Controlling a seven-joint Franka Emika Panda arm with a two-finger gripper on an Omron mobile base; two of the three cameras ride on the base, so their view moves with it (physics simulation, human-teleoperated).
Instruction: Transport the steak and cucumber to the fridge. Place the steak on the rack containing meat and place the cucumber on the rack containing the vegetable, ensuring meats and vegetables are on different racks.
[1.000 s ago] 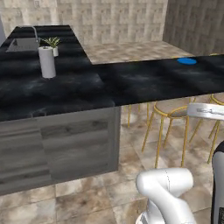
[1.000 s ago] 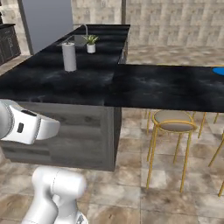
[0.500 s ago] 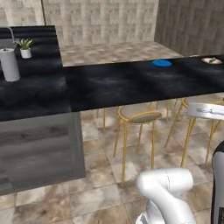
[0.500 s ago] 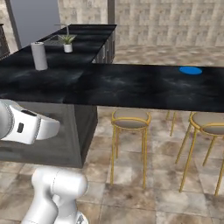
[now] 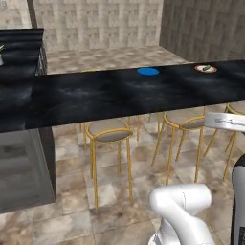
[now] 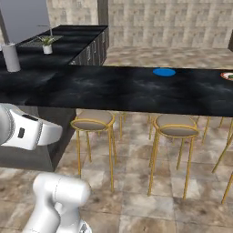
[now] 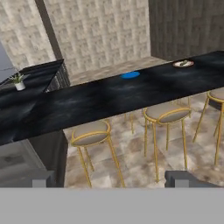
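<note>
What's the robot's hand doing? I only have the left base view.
Observer: In the hand view the gripper is open. Its fingertips are wide apart with nothing between them.
Operator: What's on the far left part of the counter?
Observer: In the right base view a small potted plant stands on the black counter.
Operator: Anything else there?
Observer: Yes, a tall grey canister stands upright, apart from the plant and nearer the robot.

A long black marble surface (image 6: pixel 113 91) stands over gold-legged stools (image 6: pixel 93 122) on a beige tiled floor (image 6: pixel 150 200), with tiled walls (image 5: pixel 100 21) behind.
</note>
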